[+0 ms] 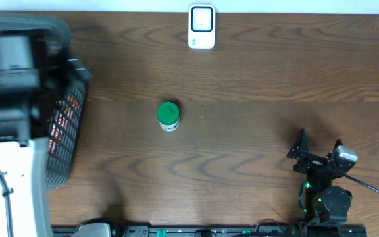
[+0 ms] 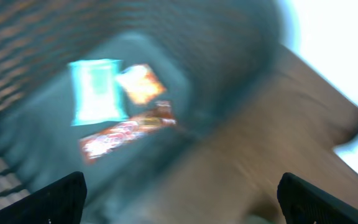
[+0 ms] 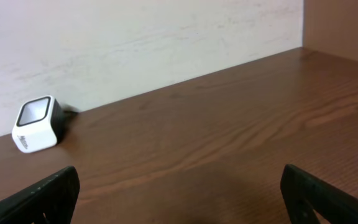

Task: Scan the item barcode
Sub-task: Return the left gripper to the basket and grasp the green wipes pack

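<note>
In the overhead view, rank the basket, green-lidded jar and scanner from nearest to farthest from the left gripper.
1. Basket, directly beneath the left gripper, at the table's left end.
2. Green-lidded jar, mid-table.
3. Scanner, centre of the far edge.

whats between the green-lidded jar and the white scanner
Nothing: in the overhead view, only bare wooden table lies between the green-lidded jar and the white scanner.

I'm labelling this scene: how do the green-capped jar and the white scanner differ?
The green-capped jar is round; the white scanner is boxy with a dark-framed window. The jar stands mid-table; the scanner sits at the far edge, by the wall. Both rest on the wooden table, with nothing touching them.
</note>
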You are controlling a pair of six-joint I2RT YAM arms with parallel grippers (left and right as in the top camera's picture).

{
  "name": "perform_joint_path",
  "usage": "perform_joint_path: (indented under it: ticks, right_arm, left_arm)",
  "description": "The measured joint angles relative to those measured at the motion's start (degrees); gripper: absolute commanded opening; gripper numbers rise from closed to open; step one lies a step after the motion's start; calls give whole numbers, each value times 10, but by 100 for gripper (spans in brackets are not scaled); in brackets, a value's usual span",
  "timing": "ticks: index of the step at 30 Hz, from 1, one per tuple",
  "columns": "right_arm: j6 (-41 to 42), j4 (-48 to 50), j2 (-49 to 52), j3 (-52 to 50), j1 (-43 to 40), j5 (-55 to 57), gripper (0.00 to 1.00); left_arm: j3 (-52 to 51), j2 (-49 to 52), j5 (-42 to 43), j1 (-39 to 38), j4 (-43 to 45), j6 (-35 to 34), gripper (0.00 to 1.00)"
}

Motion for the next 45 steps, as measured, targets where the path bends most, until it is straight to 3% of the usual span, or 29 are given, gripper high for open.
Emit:
perform_joint_path:
  ticks: [7, 14, 25, 41, 42, 44, 45]
  right_arm:
    - [0, 0, 0, 0, 0, 0, 99]
    - [0, 0, 0, 0, 0, 0, 99]
    - [0, 0, 0, 0, 0, 0, 99]
    - [0, 0, 0, 0, 0, 0, 99]
    - [0, 0, 0, 0, 0, 0, 99]
    - [0, 0, 0, 0, 0, 0, 99]
    - [0, 0, 0, 0, 0, 0, 99]
  left_arm:
    - [-37, 21, 6, 159, 6, -15, 98]
    - [-64, 100, 9, 254, 27, -29, 98]
    - [-173, 256, 33, 284, 167, -31, 98]
    - [-221, 338, 44, 284, 306, -30, 97]
    - [-221, 339, 46, 284, 307, -30, 83]
    - [-221, 342, 49, 284, 310, -33, 36]
    - [-221, 343, 50, 284, 313, -31, 19]
